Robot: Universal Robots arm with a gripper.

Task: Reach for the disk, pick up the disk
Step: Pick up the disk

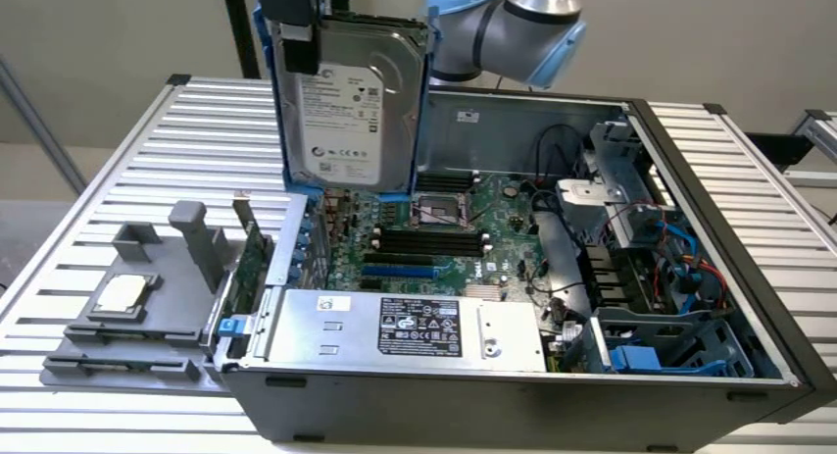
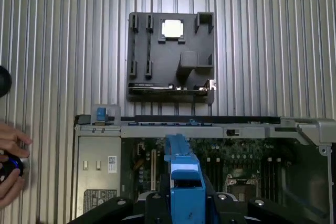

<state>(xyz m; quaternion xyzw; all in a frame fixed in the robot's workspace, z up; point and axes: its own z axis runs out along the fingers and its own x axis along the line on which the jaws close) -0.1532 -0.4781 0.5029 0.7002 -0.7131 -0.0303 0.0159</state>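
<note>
The disk (image 1: 351, 101), a silver-grey hard drive with a white label in a blue carrier, hangs upright in the air above the open computer case (image 1: 523, 395). My gripper (image 1: 298, 27) is shut on its top edge, with a black finger (image 1: 296, 47) lying down over the side toward the exterior view's left. In the wrist view the blue carrier edge (image 2: 182, 171) of the disk runs out from my gripper (image 2: 184, 205), with the case interior below it.
Inside the case lie the motherboard (image 1: 432, 238) and a silver power-supply box (image 1: 406, 327) with a black label. A grey fixture (image 1: 137, 307) holding a small square silver chip (image 2: 172, 28) sits on the slatted table (image 1: 196, 150). A person's hand (image 2: 10, 166) is beside the case.
</note>
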